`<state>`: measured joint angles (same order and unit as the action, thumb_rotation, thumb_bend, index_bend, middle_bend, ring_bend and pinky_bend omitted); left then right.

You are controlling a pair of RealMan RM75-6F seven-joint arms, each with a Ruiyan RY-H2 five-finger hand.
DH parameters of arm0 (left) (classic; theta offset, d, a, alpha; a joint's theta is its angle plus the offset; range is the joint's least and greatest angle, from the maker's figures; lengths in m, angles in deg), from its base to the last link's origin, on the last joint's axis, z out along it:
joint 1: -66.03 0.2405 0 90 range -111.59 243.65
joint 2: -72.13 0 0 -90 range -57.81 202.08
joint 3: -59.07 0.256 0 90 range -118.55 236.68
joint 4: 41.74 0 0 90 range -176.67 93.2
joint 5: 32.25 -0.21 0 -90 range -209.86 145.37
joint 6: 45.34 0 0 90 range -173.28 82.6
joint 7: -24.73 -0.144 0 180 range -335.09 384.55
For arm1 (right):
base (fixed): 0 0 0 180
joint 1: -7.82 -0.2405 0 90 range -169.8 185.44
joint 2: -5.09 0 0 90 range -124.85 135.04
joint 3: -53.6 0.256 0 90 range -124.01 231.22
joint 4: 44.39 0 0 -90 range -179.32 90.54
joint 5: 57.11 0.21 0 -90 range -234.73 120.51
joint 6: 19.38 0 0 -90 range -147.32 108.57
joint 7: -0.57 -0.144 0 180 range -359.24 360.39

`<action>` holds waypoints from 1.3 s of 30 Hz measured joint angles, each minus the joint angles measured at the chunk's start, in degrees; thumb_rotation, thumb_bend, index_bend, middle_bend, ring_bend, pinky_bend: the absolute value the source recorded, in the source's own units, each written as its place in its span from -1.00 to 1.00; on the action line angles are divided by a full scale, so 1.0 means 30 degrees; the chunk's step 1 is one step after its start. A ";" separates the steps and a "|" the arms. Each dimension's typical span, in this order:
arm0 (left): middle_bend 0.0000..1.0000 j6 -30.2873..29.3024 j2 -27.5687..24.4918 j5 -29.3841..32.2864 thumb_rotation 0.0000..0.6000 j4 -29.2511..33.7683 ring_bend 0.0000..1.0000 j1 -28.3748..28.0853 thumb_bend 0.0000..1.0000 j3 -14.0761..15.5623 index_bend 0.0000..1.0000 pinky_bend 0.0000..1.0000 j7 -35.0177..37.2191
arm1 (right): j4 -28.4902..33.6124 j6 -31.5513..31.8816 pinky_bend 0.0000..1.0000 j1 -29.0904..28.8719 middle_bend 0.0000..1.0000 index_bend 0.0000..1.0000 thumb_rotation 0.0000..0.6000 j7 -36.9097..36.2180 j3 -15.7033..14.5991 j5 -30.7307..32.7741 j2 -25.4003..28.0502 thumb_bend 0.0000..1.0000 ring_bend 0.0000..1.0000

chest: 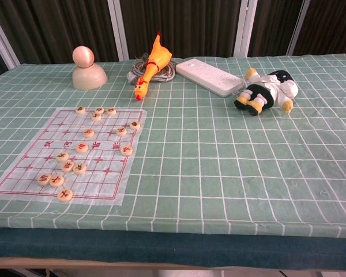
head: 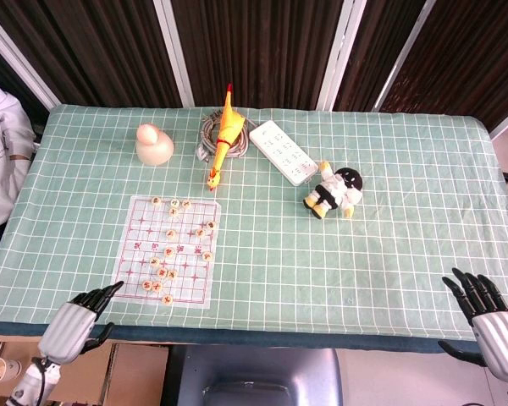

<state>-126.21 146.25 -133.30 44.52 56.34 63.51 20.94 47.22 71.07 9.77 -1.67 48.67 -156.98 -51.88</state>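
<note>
By left robot hand (head: 74,317), chess sheet (head: 166,251), long axis front-to-back

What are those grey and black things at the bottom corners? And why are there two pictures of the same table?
Those are a robot's two hands. Its left hand and right hand hover at the near edge of the table, fingers apart, holding nothing.

The robot carries two cameras. The head view looks down from above and shows both hands. The chest view looks across the table from lower down; there only a dark sliver shows at the left edge.

On the green checked cloth lie a chess sheet with small round pieces on it, a cream-coloured dome with a ball on top, a yellow rubber chicken lying on a coiled cable, a white power strip, and a little black and white plush doll.
</note>
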 measured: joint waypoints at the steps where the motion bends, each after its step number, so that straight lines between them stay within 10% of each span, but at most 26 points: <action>1: 0.93 0.0351 0.0130 0.0285 1.00 -0.0019 1.00 -0.0163 -0.22 -0.0137 -0.68 1.00 0.0117 | 0.0025 -0.0023 -1.00 -0.0008 -1.00 -1.00 1.00 0.0032 0.0007 0.0032 -0.0012 -0.97 -1.00; 16: 1.00 0.3037 0.3454 0.4003 1.00 -0.2489 1.00 -0.2146 -0.22 -0.2337 -0.20 1.00 0.0826 | 0.0269 -0.0300 -1.00 -0.0111 -1.00 -1.00 1.00 0.0241 0.0107 0.0359 -0.0080 -0.97 -1.00; 39: 1.00 0.4779 0.5932 0.5360 1.00 -0.5575 1.00 -0.3511 -0.22 -0.2286 -0.28 1.00 0.0889 | 0.0131 -0.0078 -1.00 -0.0065 -1.00 -1.00 1.00 -0.0165 0.0062 0.0274 0.0193 -0.97 -1.00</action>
<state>-111.87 164.05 -117.22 27.80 45.80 56.65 23.61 47.61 70.83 9.58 -2.17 48.86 -156.16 -51.30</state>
